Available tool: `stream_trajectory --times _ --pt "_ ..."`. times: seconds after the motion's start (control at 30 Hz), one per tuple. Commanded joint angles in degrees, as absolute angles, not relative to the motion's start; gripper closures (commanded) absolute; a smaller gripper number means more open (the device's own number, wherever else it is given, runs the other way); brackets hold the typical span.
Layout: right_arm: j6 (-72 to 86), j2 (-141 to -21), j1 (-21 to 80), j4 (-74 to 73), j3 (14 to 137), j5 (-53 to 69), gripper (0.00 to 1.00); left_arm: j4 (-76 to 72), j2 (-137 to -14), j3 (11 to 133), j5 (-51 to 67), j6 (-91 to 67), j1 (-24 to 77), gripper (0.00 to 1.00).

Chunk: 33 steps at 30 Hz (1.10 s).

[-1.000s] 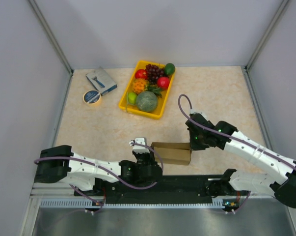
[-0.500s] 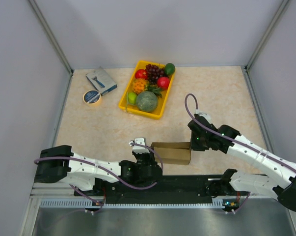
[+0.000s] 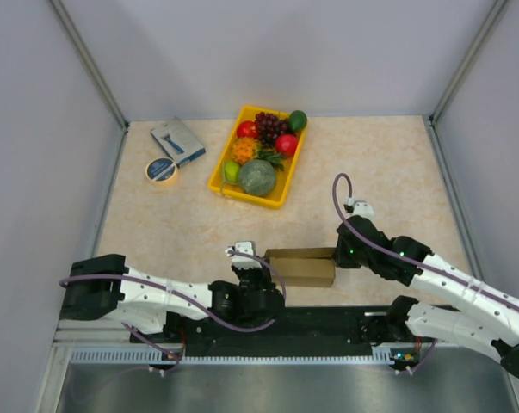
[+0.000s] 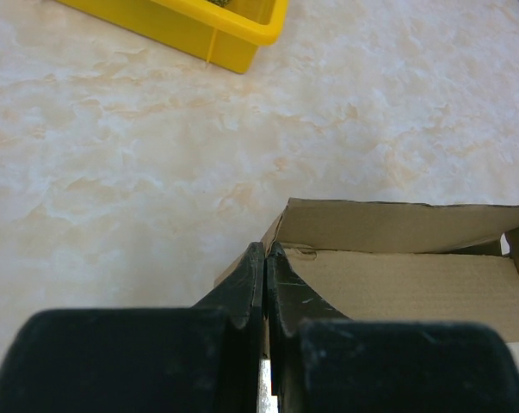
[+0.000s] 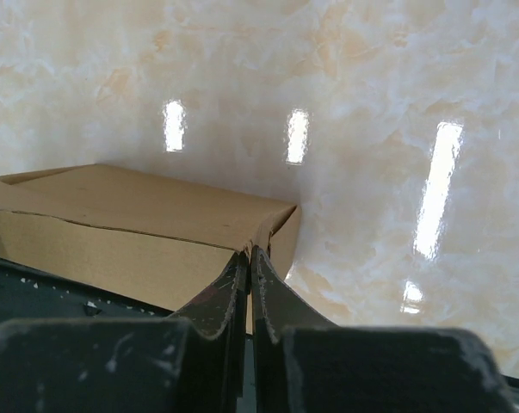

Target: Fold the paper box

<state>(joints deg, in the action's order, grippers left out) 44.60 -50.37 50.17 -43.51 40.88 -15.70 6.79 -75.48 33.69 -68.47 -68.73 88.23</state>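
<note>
The paper box [image 3: 300, 267] is brown cardboard, partly folded into a long low shape, and lies near the table's front edge between my arms. My left gripper [image 3: 264, 263] is shut on the box's left end. In the left wrist view the gripper [image 4: 266, 249] pinches a thin wall at the corner of the box [image 4: 397, 280], whose inside is open to view. My right gripper [image 3: 336, 255] is shut on the box's right end. In the right wrist view the gripper [image 5: 249, 251] pinches a flap at the corner of the box [image 5: 139, 228].
A yellow tray [image 3: 281, 198] of fruit stands behind the box at the table's middle; its corner shows in the left wrist view [image 4: 199, 34]. A blue-grey box [image 3: 178, 140] and a tape roll [image 3: 161, 169] lie at the back left. Grey walls enclose the table.
My right arm has swung toward the front and tilted its gripper, which is still at the box's right end. The box and the left arm have hardly moved.
</note>
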Motion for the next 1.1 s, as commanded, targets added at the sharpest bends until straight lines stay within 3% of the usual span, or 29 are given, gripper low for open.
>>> stream_trajectory --times 0.0,0.5,0.73,1.07 --pt "40.96 -50.98 51.15 -46.58 38.23 -14.42 1.00 15.29 -77.08 30.59 -57.57 -70.31 88.95 1.00" --pt "46.22 -56.34 57.04 -48.43 35.52 -18.37 1.00 16.08 -76.90 30.59 -58.01 -70.66 89.03 1.00" --pt "44.83 -45.72 58.27 -35.52 28.57 -20.74 1.00 20.91 -75.06 29.71 -61.34 -73.91 88.95 1.00" --pt "43.33 -49.65 58.62 -23.65 31.02 -21.79 1.00 25.32 -70.23 28.92 -67.06 -76.13 88.86 0.89"
